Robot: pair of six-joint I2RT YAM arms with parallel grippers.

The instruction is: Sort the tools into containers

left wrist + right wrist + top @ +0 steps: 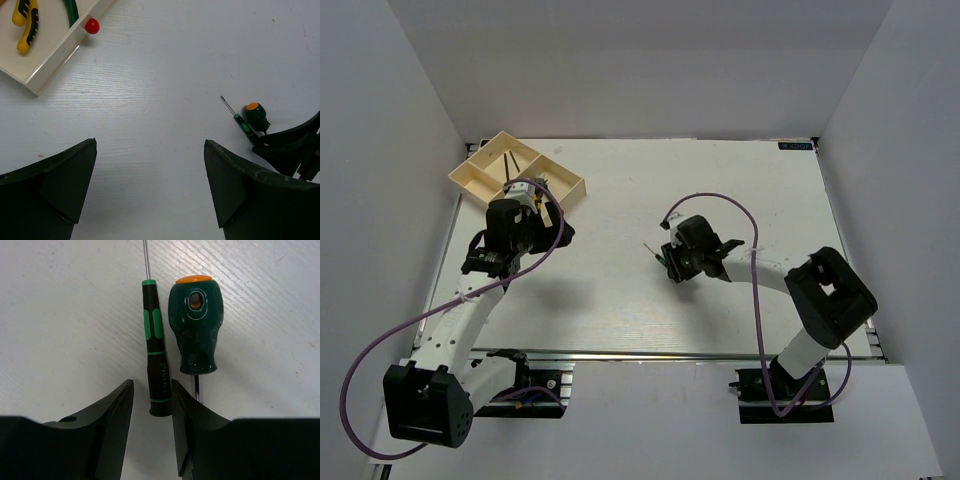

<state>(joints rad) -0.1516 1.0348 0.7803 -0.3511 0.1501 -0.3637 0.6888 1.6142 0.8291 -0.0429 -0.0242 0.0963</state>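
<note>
White tabletop (650, 300) is being worked: at far left the tray (478, 172) is being hovered near by the left gripper (150, 144), jaws wide apart; right of centre the thin screwdriver (152, 330), pointing diagonally away to the left, is being straddled at its butt by the right gripper (151, 385), jaws narrowly apart and not yet clamped, a stubby screwdriver (196, 325) being crowded just alongside

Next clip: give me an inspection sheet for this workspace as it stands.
Surface: white ribbed table.
Job's things: cream divided tray holds yellow-handled pliers and green-handled pliers; thin green-black screwdriver and stubby green screwdriver lie side by side on the table.
Clutter: red knob beside the tray's outer wall.
Grippers: left pincer wide open, empty; right pincer open, straddling the thin screwdriver's handle end.
Cables: purple cables loop along both arms.
Surroundings: white walls on three sides.
</note>
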